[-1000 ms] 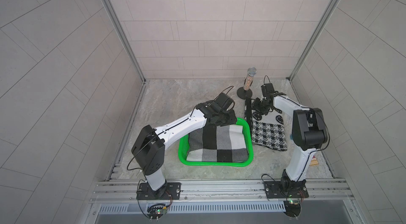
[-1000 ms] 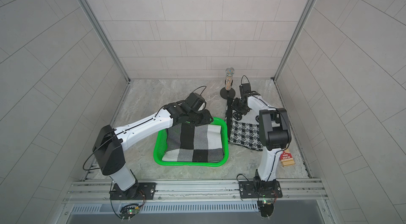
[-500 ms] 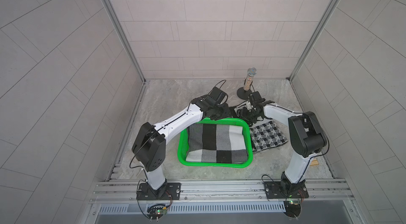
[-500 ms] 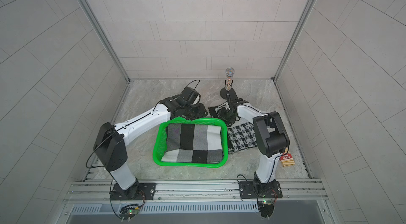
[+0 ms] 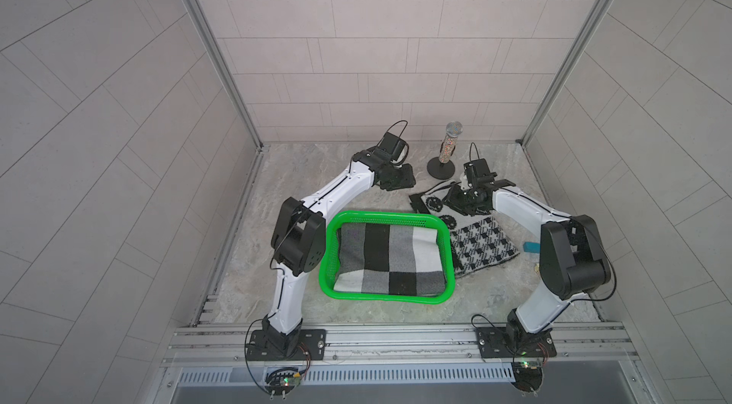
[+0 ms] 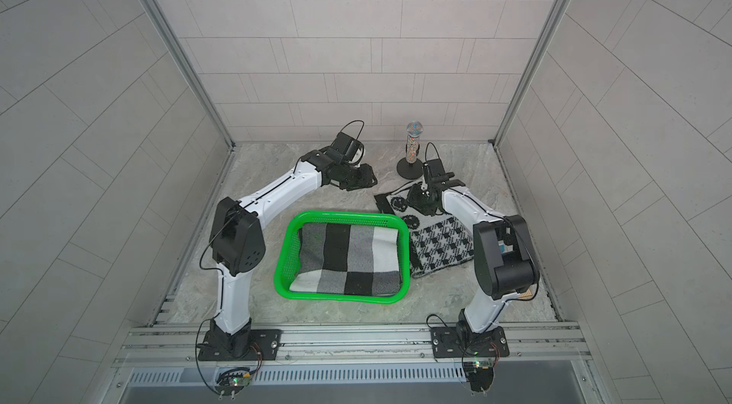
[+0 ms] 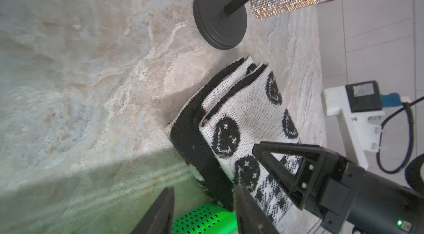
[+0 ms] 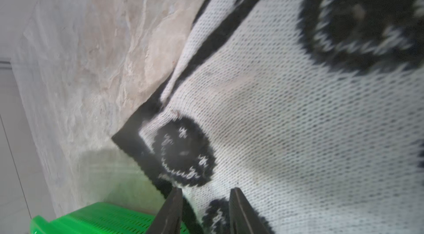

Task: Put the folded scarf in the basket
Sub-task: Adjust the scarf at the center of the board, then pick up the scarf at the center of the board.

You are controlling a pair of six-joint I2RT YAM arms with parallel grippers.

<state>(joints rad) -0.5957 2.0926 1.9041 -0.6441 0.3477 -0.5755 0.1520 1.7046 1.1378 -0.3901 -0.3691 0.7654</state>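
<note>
In both top views the green basket [image 5: 380, 216] [image 6: 344, 216] sits mid-table with a folded grey, black and white checked scarf [image 5: 388, 259] [image 6: 348, 259] lying inside. To its right a second black-and-white scarf [image 5: 481, 247] [image 6: 439, 249] [image 7: 241, 111] [image 8: 275, 106], with houndstooth and smiley patterns, lies on the table against the basket's rim. My left gripper [image 5: 400, 180] [image 6: 362, 180] [image 7: 204, 189] is open behind the basket [image 7: 202, 219], holding nothing. Over the patterned scarf's far end my right gripper [image 5: 451, 202] [image 6: 416, 202] [image 8: 206, 189] hovers close, jaws apart, nothing clamped.
A glittery microphone on a round black stand [image 5: 440, 170] [image 6: 410, 170] [image 7: 220, 14] stands at the back, close to both grippers. A small blue object [image 5: 530, 247] lies by the right arm. Tiled walls enclose the table on three sides.
My left gripper pulled back from the basket's far edge, opening wider. My right gripper swung left over the patterned scarf, which turned and now shows its smiley end.
</note>
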